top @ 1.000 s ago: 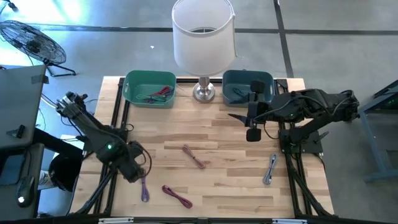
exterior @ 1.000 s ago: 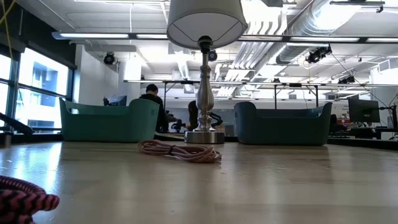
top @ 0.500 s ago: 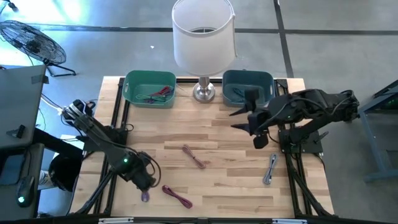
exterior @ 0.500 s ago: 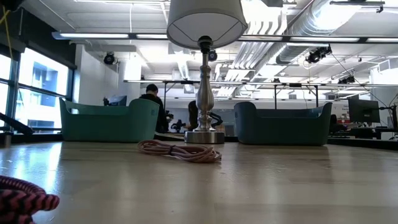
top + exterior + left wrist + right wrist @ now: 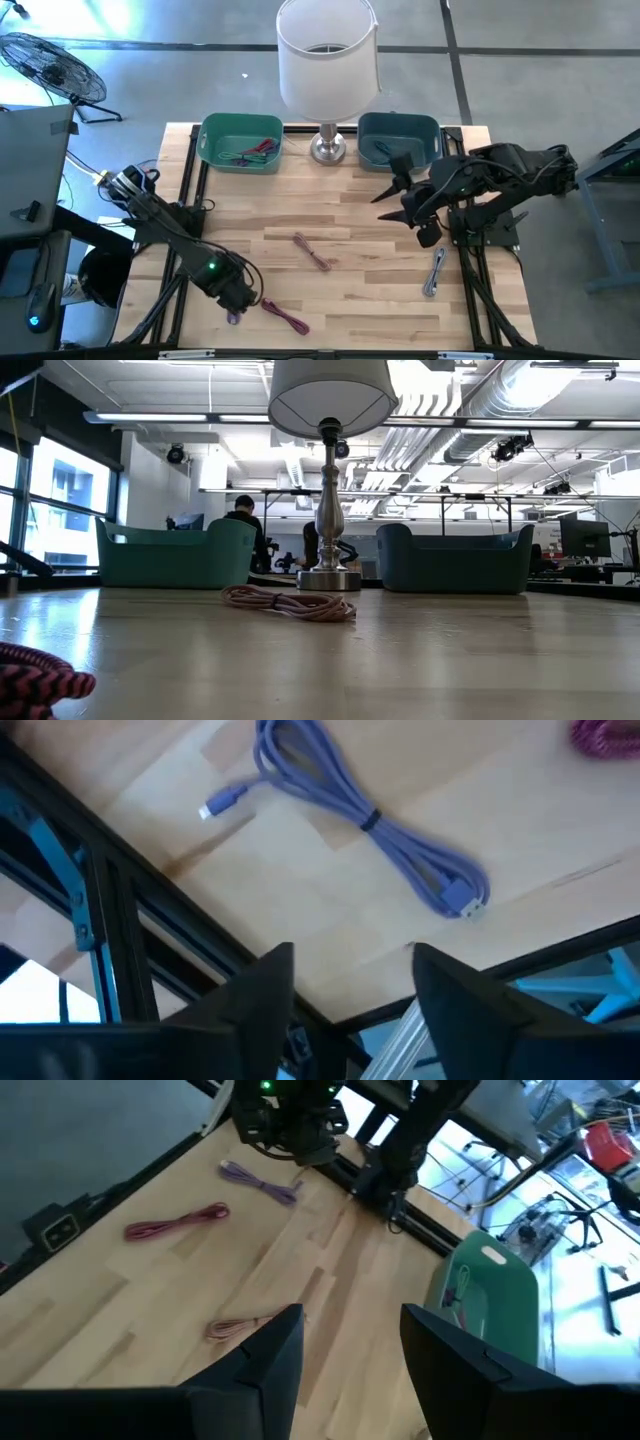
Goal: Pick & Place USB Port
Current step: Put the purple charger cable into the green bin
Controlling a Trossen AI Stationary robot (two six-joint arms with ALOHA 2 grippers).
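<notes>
A purple USB cable lies bundled flat on the wood near the table's near-left corner. In the high view only its end shows past my left gripper. That gripper hovers over the cable, open and apart from it. My right gripper is open in the air in front of the blue bin; its own view looks across the table. Also on the table are a magenta cable, a pink-beige cable and a grey cable.
A green bin with cables inside and the blue bin stand at the far edge on either side of a lamp's base. Black frame rails run along the table's left side. The pink-beige cable lies in the table's middle. People sit in the room behind.
My left gripper has moved toward the table's near edge and a little to the right, ending over the purple cable, which now shows less in the high view. My right gripper has swung from over the blue bin's front toward the near edge and turned. No cable has moved.
</notes>
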